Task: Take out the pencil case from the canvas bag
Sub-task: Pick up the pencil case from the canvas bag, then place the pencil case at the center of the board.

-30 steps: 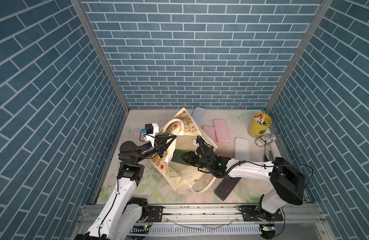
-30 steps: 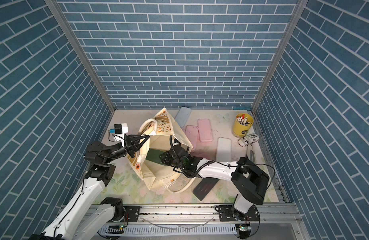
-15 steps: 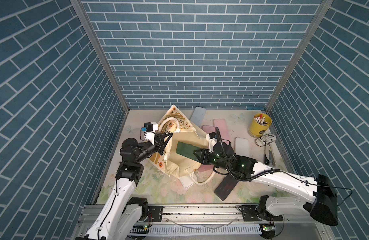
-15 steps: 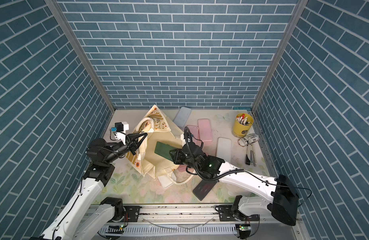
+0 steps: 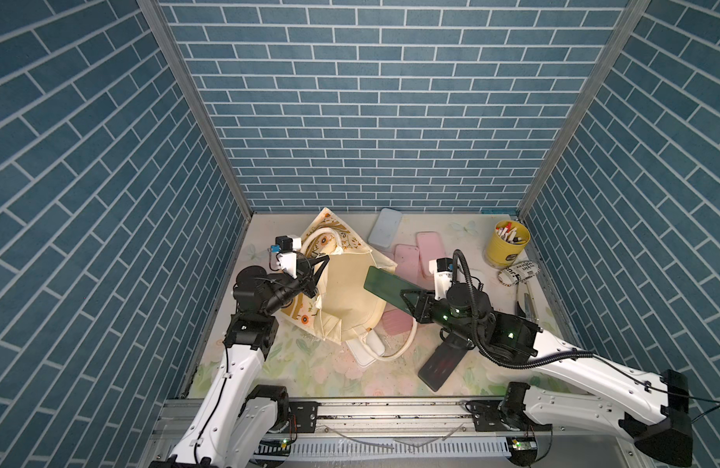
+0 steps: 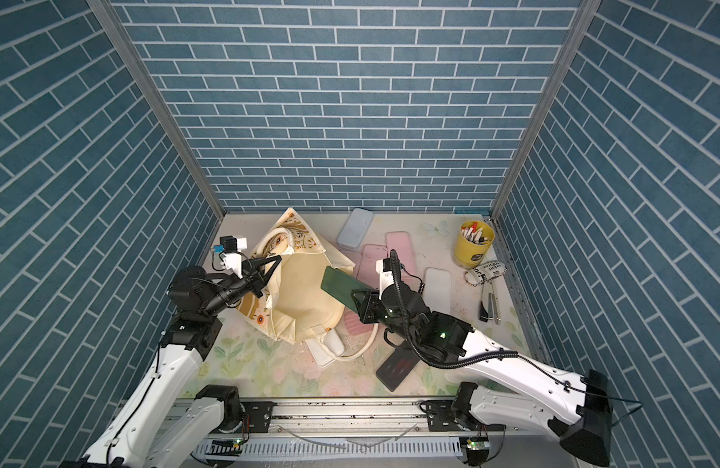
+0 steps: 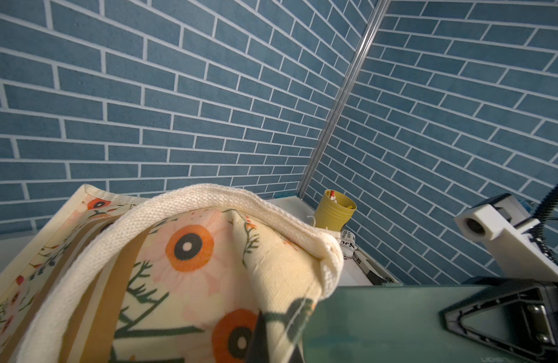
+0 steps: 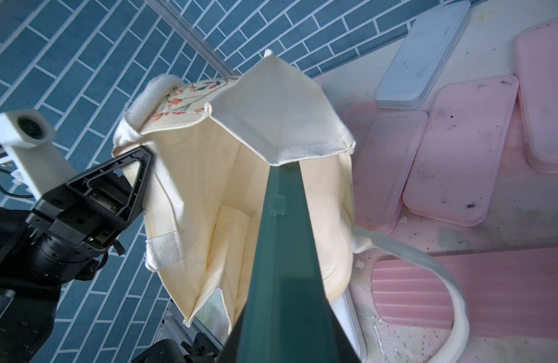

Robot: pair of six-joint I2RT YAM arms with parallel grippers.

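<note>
Top views — pencil case point(image 5: 384, 285) in right gripper point(image 5: 415, 302), over canvas bag point(image 5: 350, 300)

walls: blue brick-pattern panels point(image 5: 382, 101) | corners: metal posts point(image 5: 199, 109) | floor: pale floral mat point(image 5: 305, 364) | light: even

Illegible black lettering on the white roll point(image 5: 517, 274); unreadable dark label on the yellow pot point(image 5: 499, 248).

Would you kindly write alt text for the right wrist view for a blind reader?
A dark green pencil case reaches from the camera to the open mouth of a cream canvas bag, whose rim the left gripper holds with shut jaws. Pink cases lie beside it.
</note>
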